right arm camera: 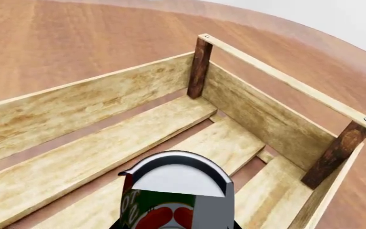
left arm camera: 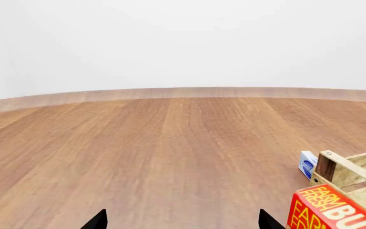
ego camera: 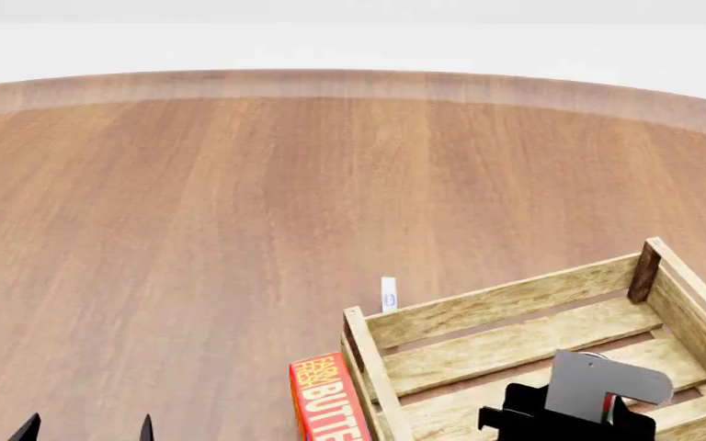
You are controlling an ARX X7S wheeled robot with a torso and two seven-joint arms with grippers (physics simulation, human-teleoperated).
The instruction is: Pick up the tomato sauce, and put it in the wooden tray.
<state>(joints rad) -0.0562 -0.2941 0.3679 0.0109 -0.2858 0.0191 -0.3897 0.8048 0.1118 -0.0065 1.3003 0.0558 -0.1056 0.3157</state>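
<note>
The can [right arm camera: 170, 202] sits in the right gripper [right arm camera: 173, 210], and the right wrist view looks straight down past it onto the floor slats of the tray [right arm camera: 94, 109] — so the can is already inside the tray's outline, above the boards, with the walls and dark corner posts well clear around it. In the head view the right gripper [ego camera: 562, 418] hangs over the near part of the tray [ego camera: 500, 308], a sliver of red label showing below the grey wrist housing. Whether the can's base touches the slats I cannot tell; it looks to hang just above them. Its long axis appears to run roughly upright, silver-white top toward the camera, green and red label below.

The right fingers themselves are mostly hidden behind the can, yet they seem closed on its sides — the can is held up in front of the camera with nothing else to bear it. The coming move, as I judge it, is a short drop and a release.

The left gripper [left arm camera: 179, 222] is far from all this: only its two dark fingertips [left arm camera: 97, 220] show, spread wide apart over bare floor, holding nothing. A red butter box [ego camera: 324, 400] stands just outside the tray's left wall.
</note>
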